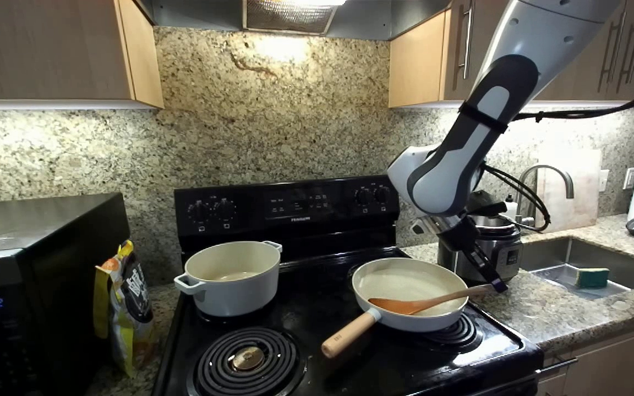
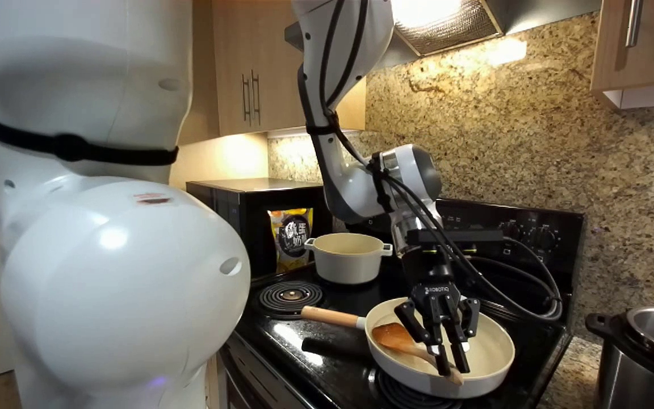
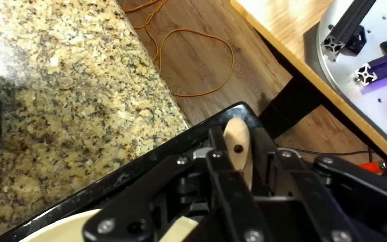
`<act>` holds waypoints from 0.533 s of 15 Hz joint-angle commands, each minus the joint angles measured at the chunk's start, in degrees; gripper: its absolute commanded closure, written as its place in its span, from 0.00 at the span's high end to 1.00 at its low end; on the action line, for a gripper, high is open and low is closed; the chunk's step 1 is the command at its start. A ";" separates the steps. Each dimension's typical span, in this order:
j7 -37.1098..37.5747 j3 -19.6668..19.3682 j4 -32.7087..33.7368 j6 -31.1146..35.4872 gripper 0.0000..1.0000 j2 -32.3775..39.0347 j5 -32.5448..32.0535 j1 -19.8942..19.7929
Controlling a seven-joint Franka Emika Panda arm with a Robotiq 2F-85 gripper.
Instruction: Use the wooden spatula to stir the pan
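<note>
I have the gripper pinching the wooden spatula near its handle end; its blade lies inside the pan, by the edge of the stove beside the worktop. The grasp looks done; the stirring itself I judge left, how much I cannot tell.

You have a coil stove below your gripper and, in an exterior view, an electric pressure cooker behind it; well apart are a white two-handled pot, a microwave and a sponge in the sink.
</note>
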 commanded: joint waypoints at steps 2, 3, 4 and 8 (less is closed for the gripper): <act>0.96 0.12 -5.18 -0.57 0.10 -5.85 -0.26 0.19; 1.31 0.08 -5.62 -0.68 0.10 -6.34 0.16 0.20; 1.51 0.05 -5.96 -0.81 0.10 -6.82 0.59 0.23; 2.18 -0.15 -6.92 -1.02 0.10 -8.08 3.55 0.26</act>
